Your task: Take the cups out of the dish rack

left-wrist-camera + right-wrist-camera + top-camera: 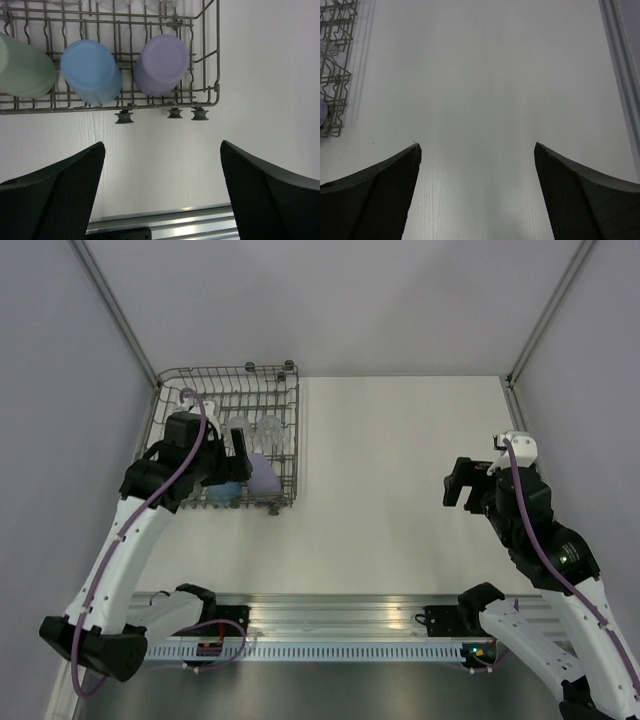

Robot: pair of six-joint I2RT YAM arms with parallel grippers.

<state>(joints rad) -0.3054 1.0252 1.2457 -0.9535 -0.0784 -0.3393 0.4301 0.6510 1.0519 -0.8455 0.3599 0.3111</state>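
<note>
Left tool (pixel 161 150) gapes empty above the grey wire dish rack (pixel 218 60), upper left. Right tool (pixel 476 146) gapes empty above the white worktop (pixel 485 75).

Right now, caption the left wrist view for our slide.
Open left tool faces the dish rack; green cup, blue cup and lilac cup sit inside.

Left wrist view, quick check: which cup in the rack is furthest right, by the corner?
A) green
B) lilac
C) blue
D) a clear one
B: the lilac cup sits next to the right wall of the rack, with the blue cup to its left and the green cup beyond that.
</note>
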